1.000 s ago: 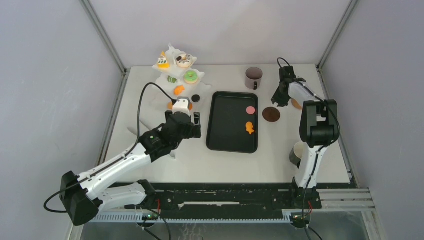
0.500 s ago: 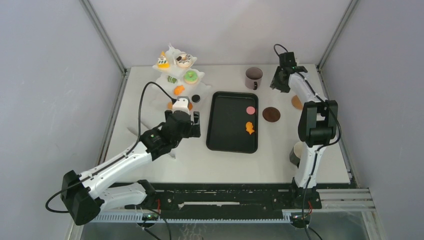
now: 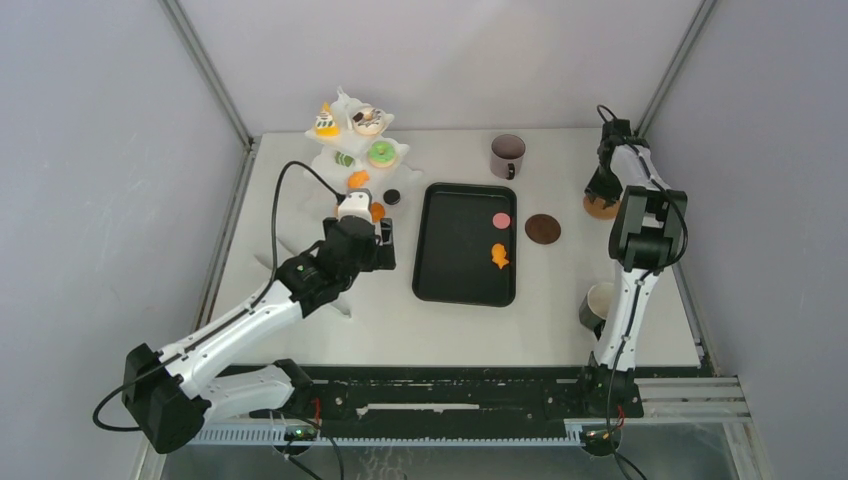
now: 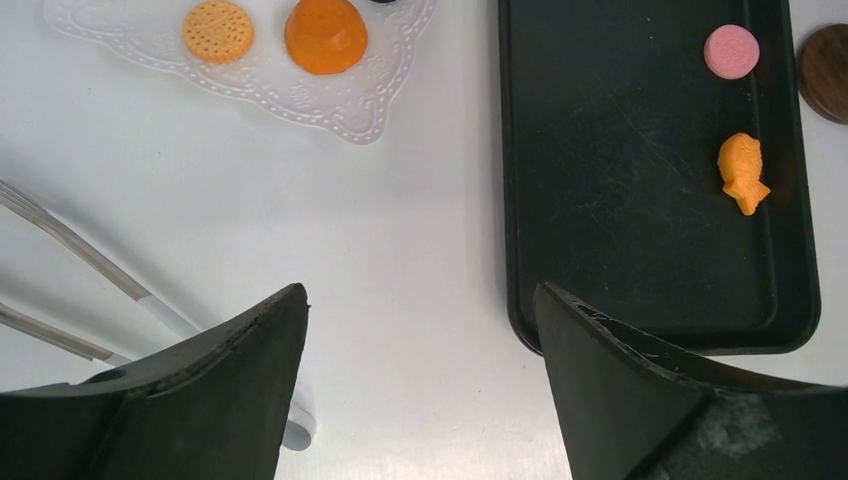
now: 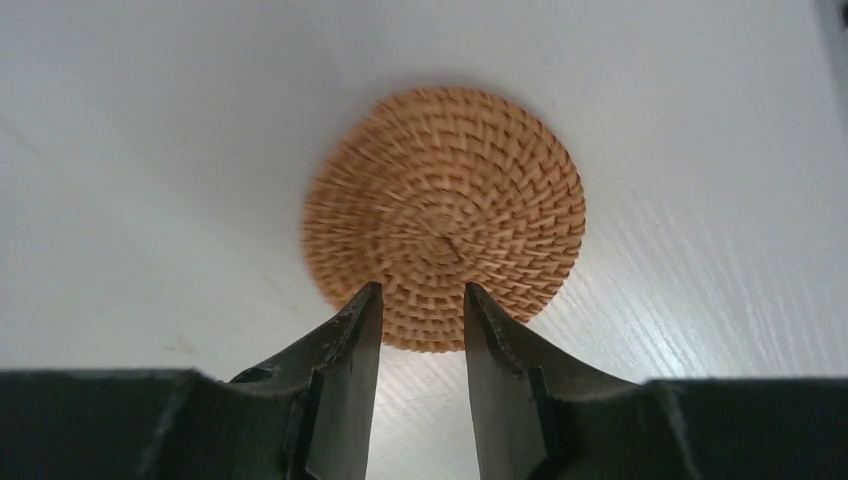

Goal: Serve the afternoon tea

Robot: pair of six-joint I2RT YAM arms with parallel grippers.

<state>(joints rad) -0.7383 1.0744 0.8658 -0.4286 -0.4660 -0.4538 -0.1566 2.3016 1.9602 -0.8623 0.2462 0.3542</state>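
Small toy pastries sit on the white tiered stand point(image 3: 340, 150) at the back left. In the left wrist view an orange cookie point(image 4: 218, 30) and an orange cake point(image 4: 325, 35) lie on its lowest plate. A pink cookie point(image 3: 502, 220) and an orange fish pastry point(image 3: 498, 256) lie in the black tray point(image 3: 450, 250). One dark mug point(image 3: 507, 155) stands behind the tray, another point(image 3: 598, 305) stands by the right arm's base. My left gripper point(image 3: 384, 242) is wide open and empty, between stand and tray point(image 4: 420, 300). My right gripper point(image 3: 601, 192) hovers over a woven coaster point(image 5: 445, 235), jaws narrowly apart and empty point(image 5: 422, 292).
A dark brown round coaster point(image 3: 543, 229) lies right of the tray. A small black round piece point(image 3: 392, 197) lies on the stand's lowest plate. The left arm's cable loops over the table's left part. Cage posts stand at the back corners.
My right gripper has swung from beside the back mug to the right, over the woven coaster. My left gripper has shifted slightly left and back, toward the stand.
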